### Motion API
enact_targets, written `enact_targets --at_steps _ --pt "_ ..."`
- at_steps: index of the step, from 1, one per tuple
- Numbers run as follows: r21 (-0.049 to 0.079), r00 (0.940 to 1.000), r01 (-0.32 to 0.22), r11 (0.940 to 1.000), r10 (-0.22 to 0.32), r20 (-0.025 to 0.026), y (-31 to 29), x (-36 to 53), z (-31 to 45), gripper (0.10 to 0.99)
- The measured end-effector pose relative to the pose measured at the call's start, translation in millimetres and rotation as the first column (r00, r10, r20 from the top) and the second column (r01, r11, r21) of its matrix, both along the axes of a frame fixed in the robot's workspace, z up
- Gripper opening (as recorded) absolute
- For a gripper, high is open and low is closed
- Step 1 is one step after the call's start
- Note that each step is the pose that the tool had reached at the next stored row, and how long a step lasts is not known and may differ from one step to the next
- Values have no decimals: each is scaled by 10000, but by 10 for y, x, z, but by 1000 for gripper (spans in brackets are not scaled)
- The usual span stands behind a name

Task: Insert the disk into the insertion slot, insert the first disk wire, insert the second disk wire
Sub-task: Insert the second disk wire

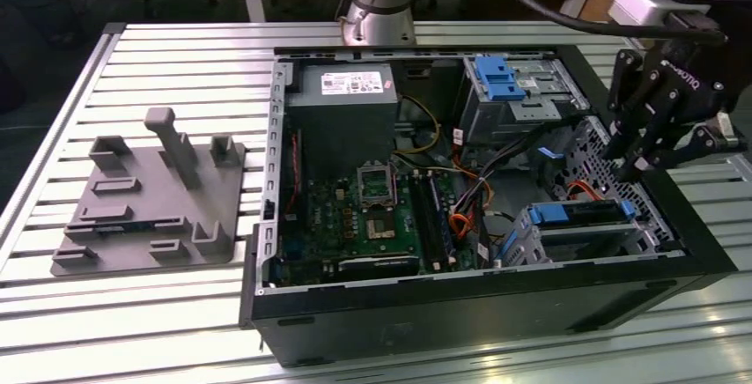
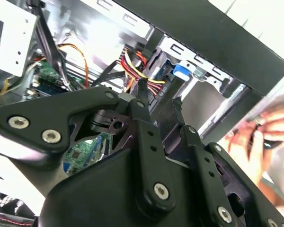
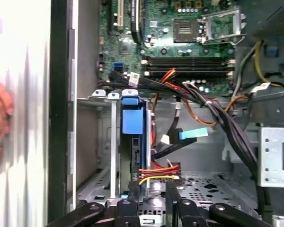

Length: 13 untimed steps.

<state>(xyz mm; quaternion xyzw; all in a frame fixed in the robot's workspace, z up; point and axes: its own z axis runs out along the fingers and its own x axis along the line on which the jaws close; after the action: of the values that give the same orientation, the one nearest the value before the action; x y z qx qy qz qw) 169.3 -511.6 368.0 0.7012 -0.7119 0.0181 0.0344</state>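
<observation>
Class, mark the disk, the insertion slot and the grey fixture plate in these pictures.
the disk (image 1: 582,214): exterior view, blue carrier frame.
the insertion slot (image 1: 597,241): exterior view, silver cage wall.
the grey fixture plate (image 1: 143,206): exterior view, flat base.

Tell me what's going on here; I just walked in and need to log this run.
A robot arm's hand hangs over an open PC case, close above the slot. The disk already sits in that slot. In the first wrist view, a red, yellow and black wire lies right by the hand; whether it is gripped is not clear.
</observation>
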Motion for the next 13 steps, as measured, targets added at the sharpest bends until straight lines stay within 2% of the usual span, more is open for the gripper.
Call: enact_targets --at_steps 4,9,10,11,13 --pt "-737 10000 1 9973 -1 -2 87 -2 -1 357" --pt "-1635 10000 3 9865 -1 11 149 -20 -2 357" --pt "-1761 10000 6 9844 -2 28 155 -32 -4 357" --pt "-1817 10000 18 9834 -9 50 161 -45 -5 357" --pt "-1825 10000 61 9832 -47 86 175 -78 -8 357"
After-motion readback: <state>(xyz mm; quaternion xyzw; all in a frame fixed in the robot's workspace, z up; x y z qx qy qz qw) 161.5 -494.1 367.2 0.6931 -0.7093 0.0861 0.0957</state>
